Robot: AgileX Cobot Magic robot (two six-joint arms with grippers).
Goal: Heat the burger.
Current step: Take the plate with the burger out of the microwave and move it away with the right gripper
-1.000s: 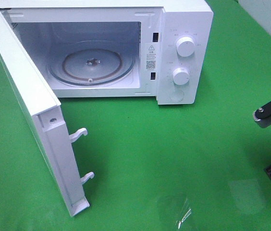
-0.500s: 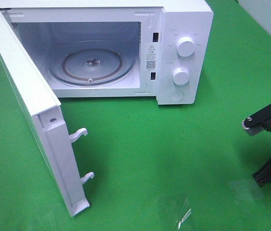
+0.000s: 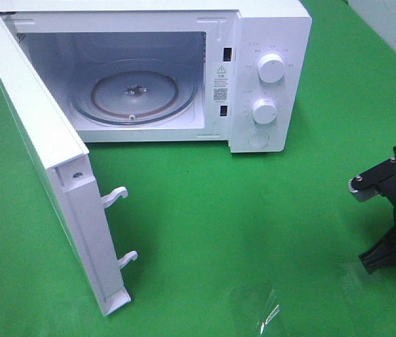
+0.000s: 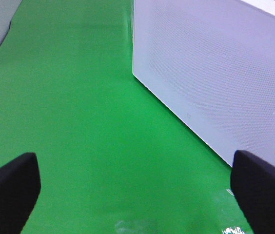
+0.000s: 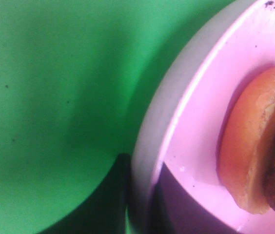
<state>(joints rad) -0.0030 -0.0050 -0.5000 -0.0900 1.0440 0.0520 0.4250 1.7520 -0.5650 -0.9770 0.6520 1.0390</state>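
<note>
Right wrist view sits tight over the burger (image 5: 254,146), lying on a pink plate (image 5: 196,126) on the green cloth (image 5: 54,112); the right gripper's jaws are nearly closed, on the plate rim it seems, though the fingers are hidden. Microwave (image 3: 268,42) door (image 3: 36,154) hangs wide open. Left gripper (image 4: 137,195) is spread fully, holding nothing.

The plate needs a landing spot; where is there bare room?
Bare green cloth lies in front of the microwave, between its open door and the right arm. The turntable inside is bare. Crowded only beside the door's latch hooks.
</note>
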